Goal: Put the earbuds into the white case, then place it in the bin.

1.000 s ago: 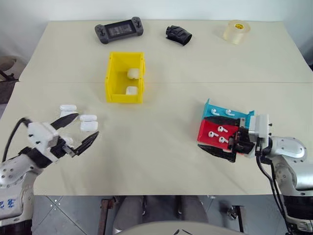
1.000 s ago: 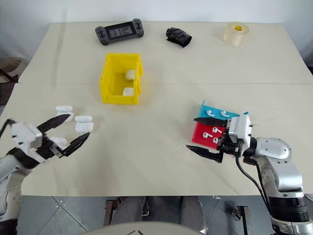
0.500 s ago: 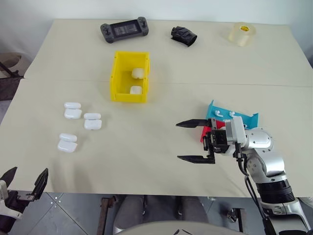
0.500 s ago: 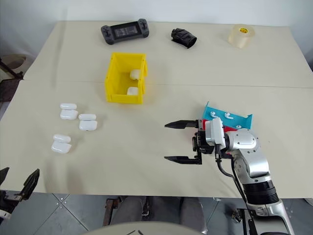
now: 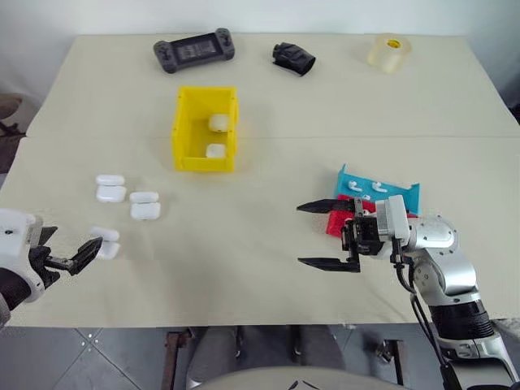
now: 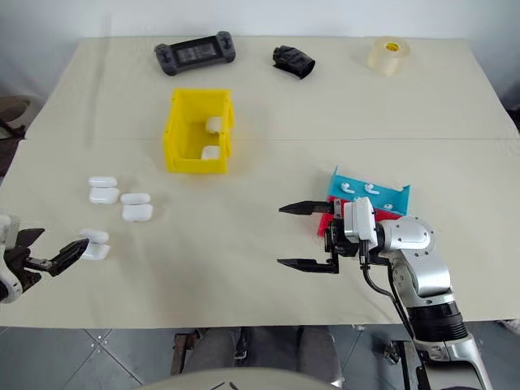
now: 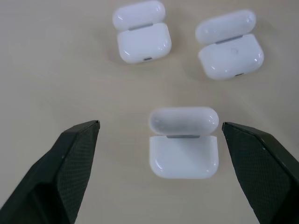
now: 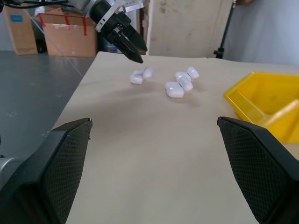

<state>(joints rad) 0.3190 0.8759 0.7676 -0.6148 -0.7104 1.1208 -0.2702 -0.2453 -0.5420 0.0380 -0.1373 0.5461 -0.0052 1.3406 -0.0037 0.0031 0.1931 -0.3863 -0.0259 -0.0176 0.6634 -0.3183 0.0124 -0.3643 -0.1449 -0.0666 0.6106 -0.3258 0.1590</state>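
The left end effector (image 7: 159,135) hangs at the surface's (image 5: 244,268) near-left edge, fingers spread, holding nothing; the nearest white case (image 7: 183,147) lies lid-open between them, two more beyond. The right end effector (image 5: 329,236) hovers spread and empty over open surface, just beside the earbuds (image 5: 357,185) in their teal and red trays. The bin (image 5: 185,154) stands farther back, holding two cases.

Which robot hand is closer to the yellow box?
The right. The right gripper hangs open over the table on the right side of the bin, by the trays. The left gripper sits farther off at the table's near left edge, by an open white case.
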